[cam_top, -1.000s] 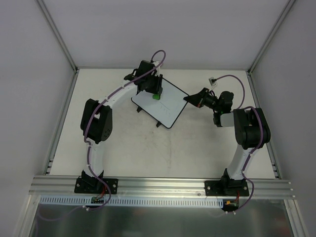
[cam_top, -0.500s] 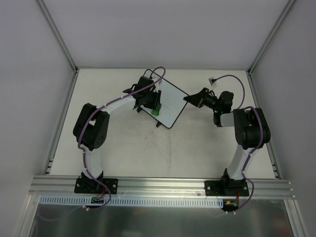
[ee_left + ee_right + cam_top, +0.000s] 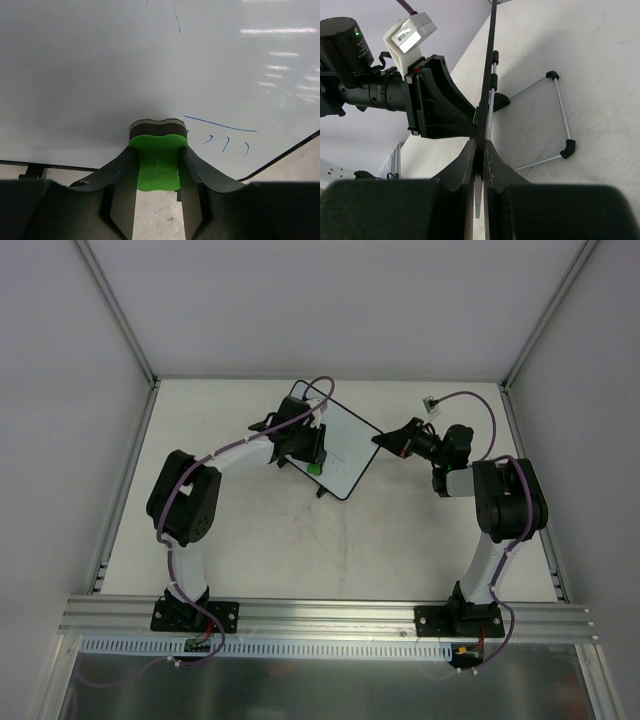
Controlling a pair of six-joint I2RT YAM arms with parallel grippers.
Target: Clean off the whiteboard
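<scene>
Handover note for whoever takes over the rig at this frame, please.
Left end effector: shut on the eraser, pressed against the whiteboard.
Right end effector: shut on the whiteboard's edge, steadying it.
Done: most of the whiteboard looks clean.
To do: a blue line and three ticks right of the eraser, plus a faint stroke near the top.

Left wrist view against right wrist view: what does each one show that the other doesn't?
Only the left wrist view: the whiteboard's writing face, with blue marks just beside the green eraser, which the left gripper's jaws press against the board. Only the right wrist view: the board edge-on, pinched between the right gripper's shut jaws, and the wire stand behind it. Both share: the whiteboard, the left gripper, and the eraser, though the right wrist view shows only a green sliver of it.
</scene>
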